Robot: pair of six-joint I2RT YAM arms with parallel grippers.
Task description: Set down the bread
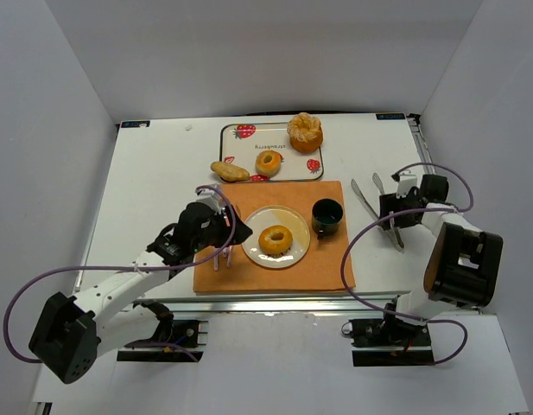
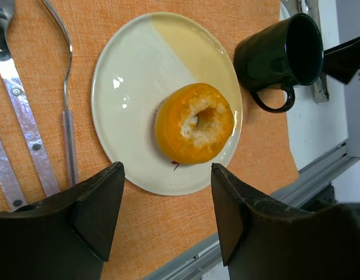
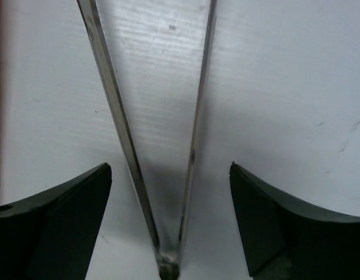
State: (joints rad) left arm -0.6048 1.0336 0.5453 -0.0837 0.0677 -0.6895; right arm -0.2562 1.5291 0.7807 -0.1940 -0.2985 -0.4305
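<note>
We can read the word printed on the tray [image 1: 236, 160]. Our left gripper [image 2: 166, 175] hangs spread above the plate [image 2: 133, 87] holding the bread [image 2: 194, 123]; the right gripper [image 3: 171, 175] gapes over tongs [image 3: 118, 116].

Lab test booth: plain white walls [image 1: 249, 52] around a white table [image 1: 154, 173]

The left arm [image 1: 119, 290] and the right arm [image 1: 440, 223] are alike: smooth white links run between black, boxy joint housings [image 1: 66, 335], and each arm stands on a black base plate [image 1: 167, 333] at the near edge of the worktop [image 1: 154, 190]. A thin purple cable [image 1: 14, 303] loops loosely off each arm. The left hand [image 2: 167, 169] and the right hand [image 3: 169, 169] each have two dark, matte, wedge-shaped fingers [image 2: 92, 216] with faintly scuffed edges.
</note>
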